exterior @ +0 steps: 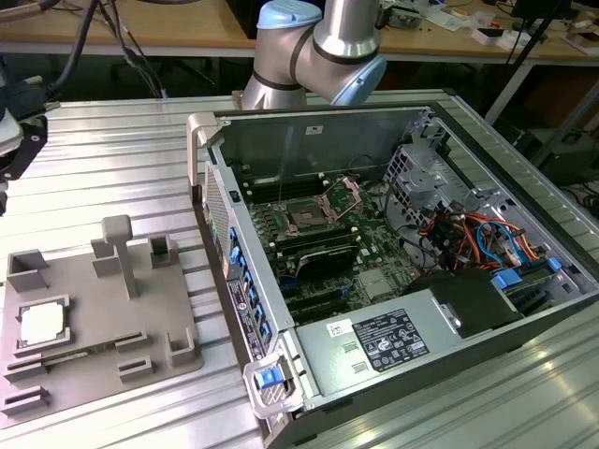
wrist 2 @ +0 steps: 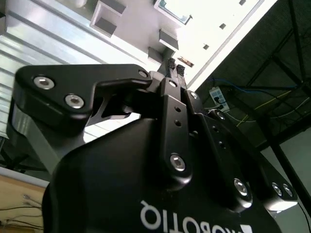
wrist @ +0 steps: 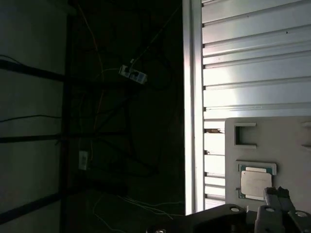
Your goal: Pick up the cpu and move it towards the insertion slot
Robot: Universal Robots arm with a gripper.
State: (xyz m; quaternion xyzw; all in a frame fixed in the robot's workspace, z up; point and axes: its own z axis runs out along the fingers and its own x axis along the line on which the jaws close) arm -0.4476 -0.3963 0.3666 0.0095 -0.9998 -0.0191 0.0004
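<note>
A: Two fingers on the gripper (wrist 2: 176,65): how wide do they stand?

B: Drawn together, pad almost against pad in the second wrist view, with nothing between them. The first wrist view shows the gripper (wrist: 276,193) the same way, its tips closed and empty.

A: Are they touching anything?

B: No. In the first wrist view the tips overlap one corner of the cpu (wrist: 256,183), but they hang well above it.

A: So where is the cpu?

B: It lies flat in its square recess on the grey tray (exterior: 94,318), silver face up. The exterior view has the cpu (exterior: 42,325) toward that view's left, on the ribbed metal table (exterior: 112,178).

A: And the insertion slot?

B: The insertion slot (exterior: 307,217) sits on the motherboard inside the open computer case (exterior: 309,140), with its load plate (exterior: 348,195) tipped up and its dark centre bare. It is well apart from the cpu, toward the exterior view's right.

A: How is the arm posed?

B: The arm (exterior: 318,47) shows a silver tube and blue-capped joints at the far edge of the table, behind the case. The gripper's black body points its fingers toward the tray, which lies beyond the tips in the second wrist view.
</note>
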